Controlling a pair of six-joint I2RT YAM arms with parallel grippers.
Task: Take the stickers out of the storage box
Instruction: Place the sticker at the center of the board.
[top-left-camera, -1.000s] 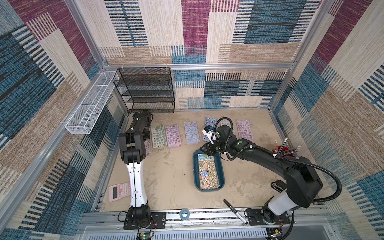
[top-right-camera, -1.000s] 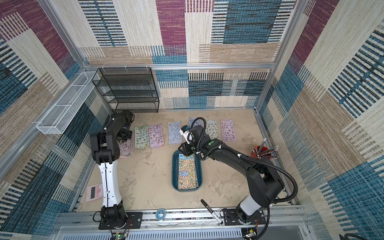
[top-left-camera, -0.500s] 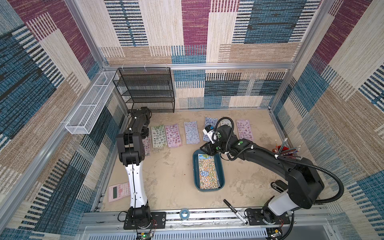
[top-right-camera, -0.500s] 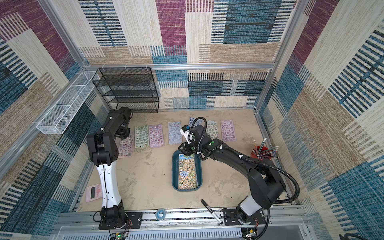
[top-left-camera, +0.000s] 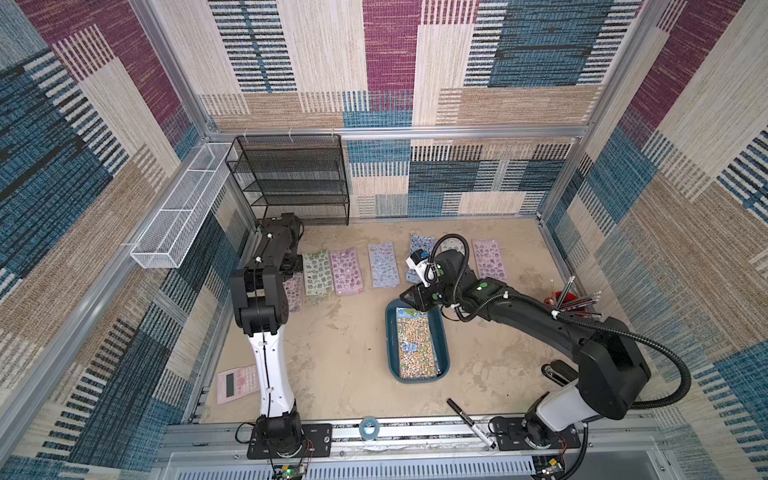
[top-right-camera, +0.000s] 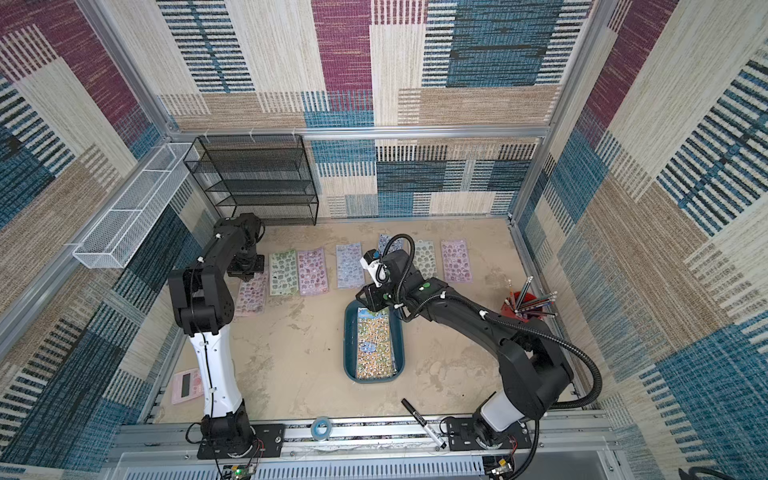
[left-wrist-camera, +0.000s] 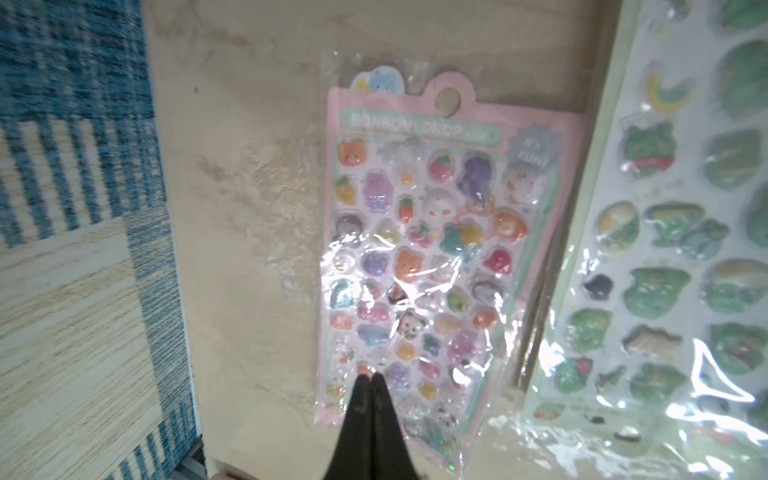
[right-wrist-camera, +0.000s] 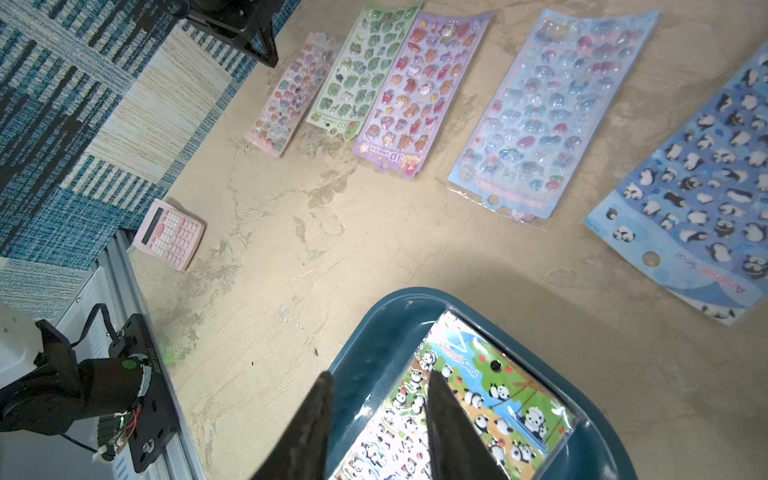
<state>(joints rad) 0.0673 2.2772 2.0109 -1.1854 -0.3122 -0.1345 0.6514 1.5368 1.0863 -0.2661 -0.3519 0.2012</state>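
Observation:
The storage box (top-left-camera: 390, 332) (top-right-camera: 350, 340) is a teal tray in mid-floor, with a panda sheet of stickers (top-left-camera: 415, 343) (right-wrist-camera: 478, 411) lying in it. Several other stickers lie in a row behind it: pink (top-left-camera: 293, 291), green (top-left-camera: 317, 272), lilac (top-left-camera: 346, 271), blue (top-left-camera: 383, 264), penguin-blue (top-left-camera: 415, 249). My right gripper (right-wrist-camera: 378, 382) (top-left-camera: 415, 299) hangs open over the box's far end. One finger is above the rim (right-wrist-camera: 374, 324), the other above the panda sheet's edge. My left gripper (left-wrist-camera: 370, 376) is shut and empty, just over the pink sheet (left-wrist-camera: 424, 257).
A pink calculator (top-left-camera: 237, 384) (right-wrist-camera: 170, 235) lies at the front left. A black mesh rack (top-left-camera: 291, 183) and a white wire basket (top-left-camera: 178, 208) stand at the back left. A red pencil cup (top-left-camera: 569, 299) is at the right, a marker (top-left-camera: 469, 422) and tape roll (top-left-camera: 369, 426) near the front rail.
The left arm's elbow has swung a little to the left, its gripper staying over the pink sheet. The right arm, the box and the panda sheet have not moved.

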